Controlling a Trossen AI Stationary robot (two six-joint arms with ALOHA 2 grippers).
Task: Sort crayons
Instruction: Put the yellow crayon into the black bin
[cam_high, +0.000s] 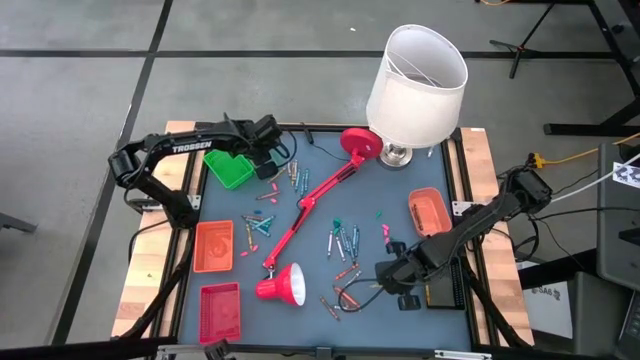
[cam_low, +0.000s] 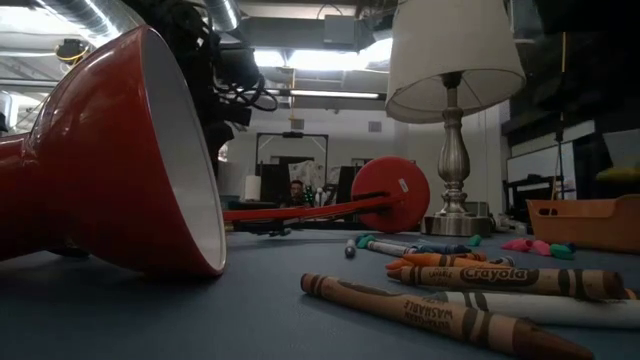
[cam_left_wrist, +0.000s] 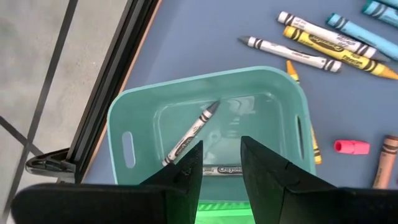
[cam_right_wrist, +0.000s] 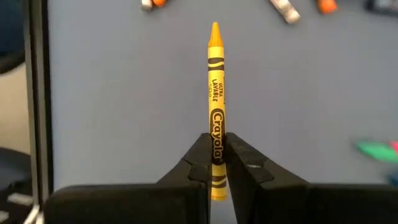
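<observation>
A workshop with ceiling lights stretches behind our dark blue table (cam_high: 400, 240), where a white-shaded lamp (cam_high: 415, 75) stands and a red desk lamp (cam_high: 300, 215) lies on its side among the scattered crayons (cam_high: 340, 240). These crayons look light, stiff and paper-wrapped, so we judge they will pinch easily but could snap or swivel if taken near a tip; the wrapped middle or lower barrel seems the safest hold. Our right gripper (cam_right_wrist: 217, 163) sits near the front right of the table, its fingers (cam_right_wrist: 198, 158) closed tight on a yellow crayon (cam_right_wrist: 214, 81), clamped near its blunt end with the point sticking forward above the bare mat. Our left gripper (cam_left_wrist: 221, 163) hovers over the green bin (cam_high: 228, 168) at the back left, its jaws parted with nothing between them; a grey crayon (cam_left_wrist: 189, 132) already lies in that bin. Orange and red trays (cam_high: 213, 245) wait along the left side.
</observation>
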